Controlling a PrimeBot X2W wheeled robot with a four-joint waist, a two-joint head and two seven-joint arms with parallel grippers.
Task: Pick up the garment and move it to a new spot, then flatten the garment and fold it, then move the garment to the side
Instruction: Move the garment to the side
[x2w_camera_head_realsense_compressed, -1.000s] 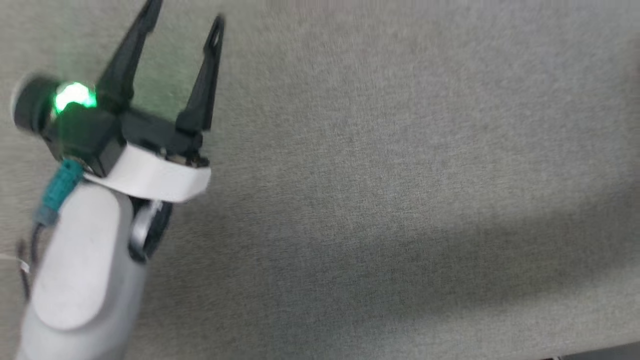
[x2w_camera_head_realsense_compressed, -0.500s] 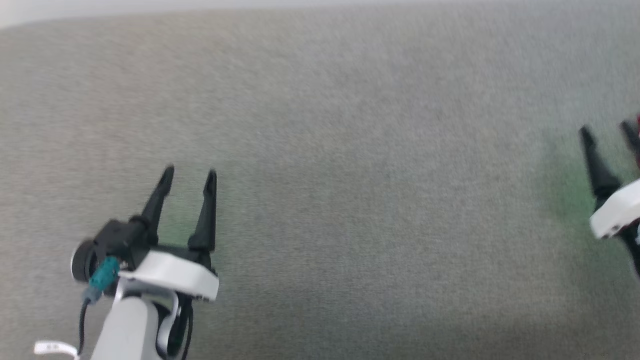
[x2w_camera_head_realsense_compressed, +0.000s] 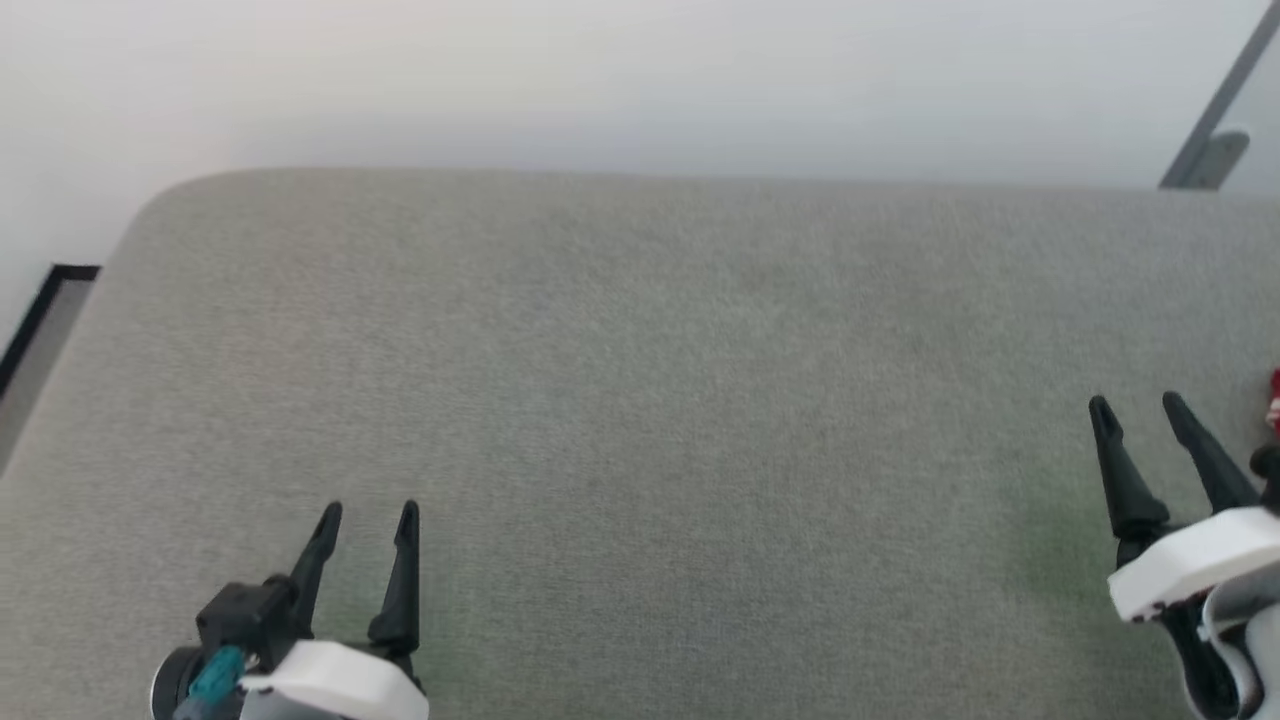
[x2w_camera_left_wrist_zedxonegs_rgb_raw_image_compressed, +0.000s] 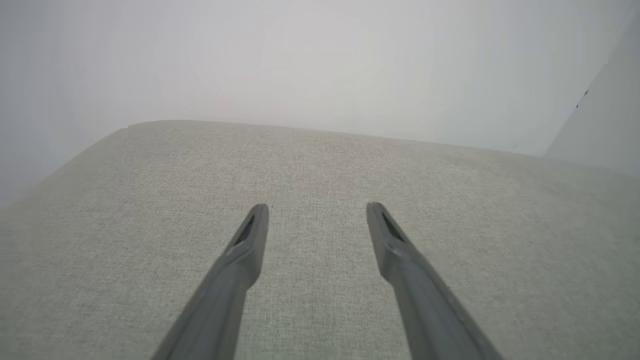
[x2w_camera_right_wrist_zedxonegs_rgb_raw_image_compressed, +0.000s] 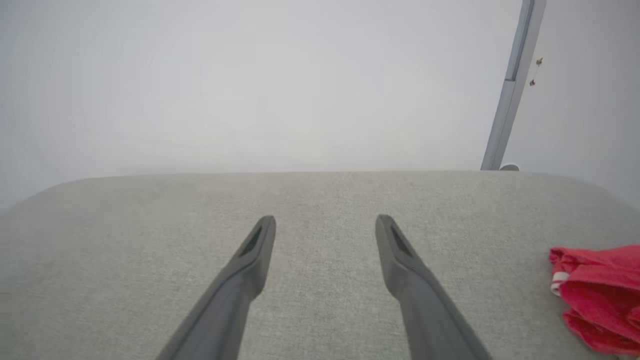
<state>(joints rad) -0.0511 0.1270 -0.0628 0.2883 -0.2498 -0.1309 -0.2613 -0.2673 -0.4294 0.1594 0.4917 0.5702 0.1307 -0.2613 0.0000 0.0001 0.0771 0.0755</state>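
Grey cloth covered the bench, with a pale wall behind it. Both the left gripper and the right gripper hung over the cloth with fingers apart and nothing in them. Off to the right side of the bench, near the right gripper, the garment lay in a red, scrunched heap with a bit of white trim showing. It looked soft, light and floppy, so it would likely sag and bunch when lifted. A thick fold or the trimmed edge seemed a good place to pinch.
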